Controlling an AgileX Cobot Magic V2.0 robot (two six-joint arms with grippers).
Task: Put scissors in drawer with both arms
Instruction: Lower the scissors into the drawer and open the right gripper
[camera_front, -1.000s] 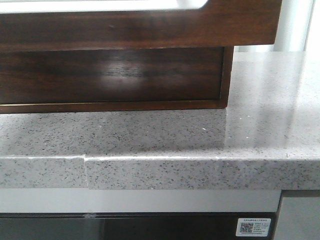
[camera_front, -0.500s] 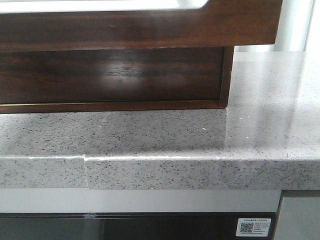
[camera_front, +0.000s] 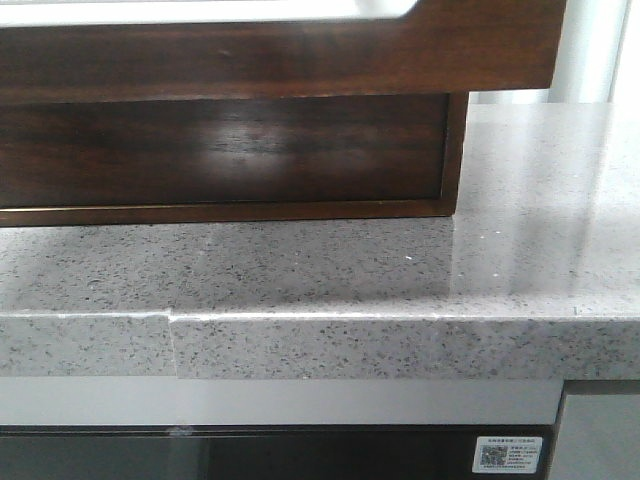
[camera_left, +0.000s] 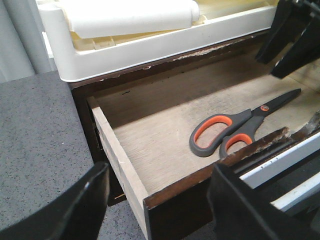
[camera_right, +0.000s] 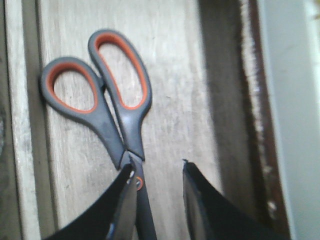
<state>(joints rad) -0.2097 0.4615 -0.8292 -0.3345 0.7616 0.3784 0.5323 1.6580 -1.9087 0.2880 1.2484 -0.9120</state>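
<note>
The drawer stands pulled out; its dark brown glossy front (camera_front: 300, 60) with a white strip along the top fills the top of the front view. In the left wrist view the scissors (camera_left: 235, 132), with grey and orange handles, lie flat on the drawer's pale wooden floor (camera_left: 160, 135). My left gripper (camera_left: 160, 171) is open, its fingers either side of the drawer's front corner, holding nothing. My right gripper (camera_left: 292, 35) hangs over the blades. In the right wrist view it (camera_right: 157, 166) is open just above the scissors (camera_right: 115, 105), one finger beside the blade.
A white plastic tray (camera_left: 125, 50) sits on top of the cabinet behind the drawer. The grey speckled countertop (camera_front: 450, 280) runs in front of and beside the cabinet, and shows beside the drawer in the left wrist view (camera_left: 35, 130). The drawer's side wall (camera_left: 117, 160) is close to my left finger.
</note>
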